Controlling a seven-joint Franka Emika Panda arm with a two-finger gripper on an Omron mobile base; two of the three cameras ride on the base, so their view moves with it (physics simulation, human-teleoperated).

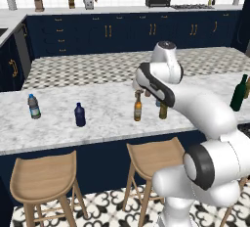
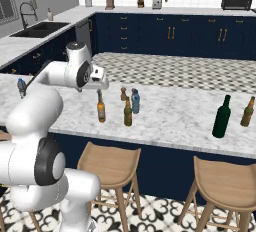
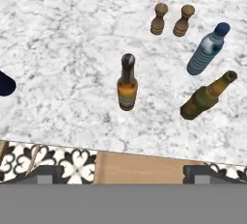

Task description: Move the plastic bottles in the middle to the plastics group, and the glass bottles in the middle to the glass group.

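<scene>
Two slim amber bottles stand mid-counter: one [image 1: 138, 108] [image 2: 101, 110] [image 3: 127, 87] straight ahead of my gripper, a darker one [image 1: 163, 112] [image 2: 128, 114] [image 3: 206, 98] to its right. Behind them is the small pale-blue bottle [image 2: 135, 101] [image 3: 205, 53] with a blue cap. My gripper [image 1: 138, 93] [image 2: 99, 91] [image 3: 123, 174] hangs high and short of the first amber bottle, open and holding nothing. The clear labelled bottle [image 1: 33, 107] [image 2: 21, 87] and the navy bottle [image 1: 80, 115] [image 3: 5, 84] stand at the left. The tall green wine bottle [image 1: 239, 94] [image 2: 221, 117] stands at the right.
Two small wooden shakers [image 3: 158, 19] [image 3: 184, 21] stand behind the middle bottles. Another amber bottle [image 2: 247, 112] is beside the wine bottle. Wooden stools [image 1: 44, 177] [image 2: 112, 166] sit below the marble counter's front edge [image 1: 73, 143].
</scene>
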